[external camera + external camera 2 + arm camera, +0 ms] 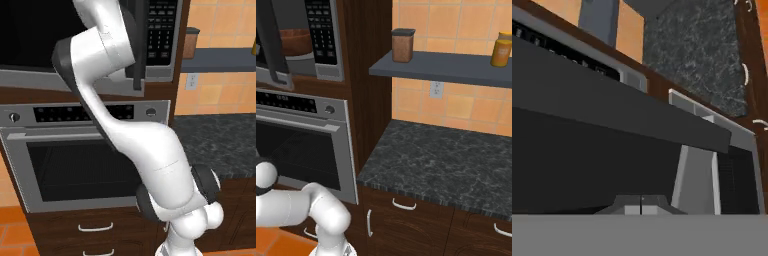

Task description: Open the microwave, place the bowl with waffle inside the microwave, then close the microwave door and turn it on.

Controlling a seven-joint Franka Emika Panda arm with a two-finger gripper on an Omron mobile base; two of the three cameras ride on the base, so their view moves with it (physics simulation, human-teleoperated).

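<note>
The microwave (162, 70) sits built in above the oven, its black keypad (321, 27) at the right. The microwave door (30, 30) of black glass stands ajar, and its dark vertical handle (139, 50) is swung out from the frame. Through the gap beside the door's edge (270, 45), the reddish-brown bowl (295, 42) rests inside the cavity. The waffle in it is hidden from here. My arm (100, 55) reaches up in front of the door. In the hand view my gripper (641, 205) is shut with nothing in it, close to the door's dark surface (587, 150).
Below the microwave is a silver wall oven (90, 165) with a windowed door (301, 145). To the right lies a dark granite counter (441, 160). Above it, a grey shelf (441, 65) carries a brown jar (402, 45) and a yellow jar (501, 50). Wooden drawers (401, 215) sit under the counter.
</note>
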